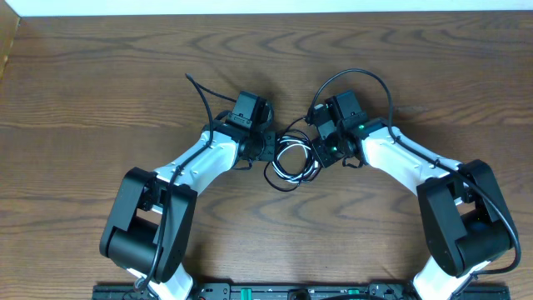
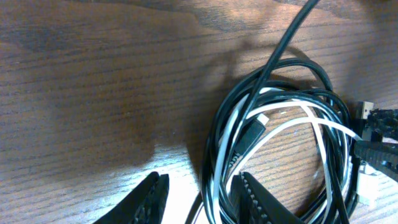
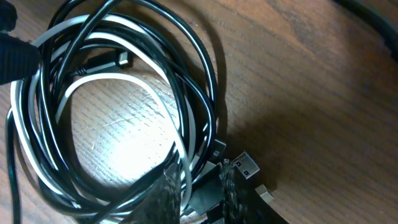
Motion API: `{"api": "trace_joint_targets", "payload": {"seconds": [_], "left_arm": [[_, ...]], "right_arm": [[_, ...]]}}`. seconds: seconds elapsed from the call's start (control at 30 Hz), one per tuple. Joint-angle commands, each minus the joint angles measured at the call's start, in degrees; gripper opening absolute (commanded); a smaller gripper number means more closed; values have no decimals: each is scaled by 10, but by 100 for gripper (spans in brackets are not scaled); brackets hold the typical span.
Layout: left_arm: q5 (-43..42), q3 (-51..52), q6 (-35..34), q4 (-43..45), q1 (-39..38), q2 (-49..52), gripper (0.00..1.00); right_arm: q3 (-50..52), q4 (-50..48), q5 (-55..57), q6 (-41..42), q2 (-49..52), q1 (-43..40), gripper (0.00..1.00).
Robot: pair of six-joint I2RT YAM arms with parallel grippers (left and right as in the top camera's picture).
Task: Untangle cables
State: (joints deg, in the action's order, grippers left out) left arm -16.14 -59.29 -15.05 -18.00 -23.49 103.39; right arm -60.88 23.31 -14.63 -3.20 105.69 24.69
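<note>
Two cables (image 2: 219,158), one black and one white, lie coiled together in a bundle on the wooden table (image 1: 100,67), between the two arms. The left gripper (image 2: 202,182) stands parted, its fingers straddling strands at the bundle's edge. The right gripper (image 3: 198,169) has strands between narrowly spaced fingers; whether it pinches them I cannot tell. A USB plug (image 3: 247,165) lies just beside it.
</note>
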Motion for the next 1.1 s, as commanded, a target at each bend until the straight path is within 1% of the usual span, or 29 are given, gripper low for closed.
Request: {"api": "trace_joint_targets", "payload": {"seconds": [0.0, 0.3, 0.37, 0.4, 0.47, 0.57, 0.8, 0.93, 1.07], "left_arm": [[8, 3, -1, -1, -1, 7, 38], [8, 3, -1, -1, -1, 7, 38], [8, 3, -1, -1, -1, 7, 38], [8, 3, -1, -1, -1, 7, 38], [8, 3, -1, -1, -1, 7, 38], [8, 3, -1, -1, -1, 7, 38], [8, 3, -1, 1, -1, 7, 38], [8, 3, -1, 1, -1, 7, 38], [8, 3, -1, 0, -1, 7, 38]], "right_arm": [[17, -9, -3, -1, -6, 5, 18], [24, -23, -3, -1, -6, 5, 19], [24, -26, -3, -1, -6, 6, 18], [24, -28, -3, -1, -6, 6, 17], [24, -36, -3, -1, -6, 6, 9], [24, -52, -3, -1, -6, 6, 2], [24, -61, 16, -8, -6, 6, 1], [24, -94, 53, -8, -6, 6, 1], [24, -135, 55, -32, -6, 6, 1]]}}
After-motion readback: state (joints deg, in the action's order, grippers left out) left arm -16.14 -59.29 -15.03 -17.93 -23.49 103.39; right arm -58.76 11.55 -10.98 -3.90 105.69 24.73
